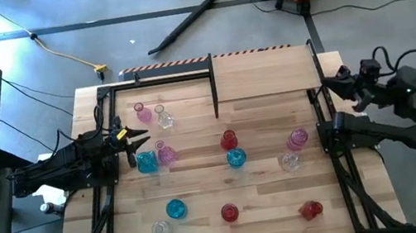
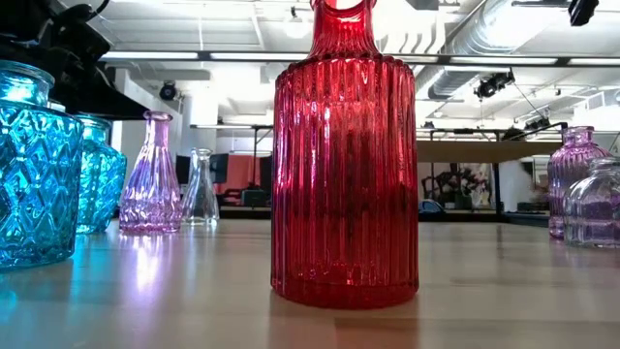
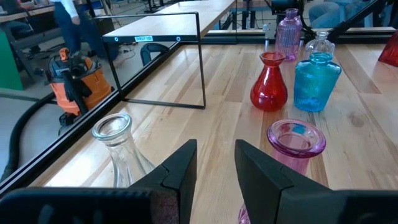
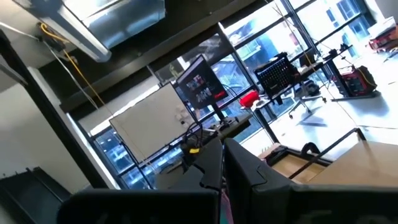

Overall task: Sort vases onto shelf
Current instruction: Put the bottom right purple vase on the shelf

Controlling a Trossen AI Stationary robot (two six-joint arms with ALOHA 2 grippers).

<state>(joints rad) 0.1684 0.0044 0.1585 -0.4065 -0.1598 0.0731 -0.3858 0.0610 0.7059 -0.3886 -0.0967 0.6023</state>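
Left end effector [image 1: 142, 135] hovers spread, empty, beside the pink vase [image 1: 165, 154] on the tabletop [image 1: 269, 182] — judged best to centre on its neck before closing — right end effector [image 4: 222, 163] moving slowly, pressed together.

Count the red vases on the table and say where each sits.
3. One red vase mid-table, just above a blue vase; a second at the high view's lower centre; a third lower right. None seems hidden.
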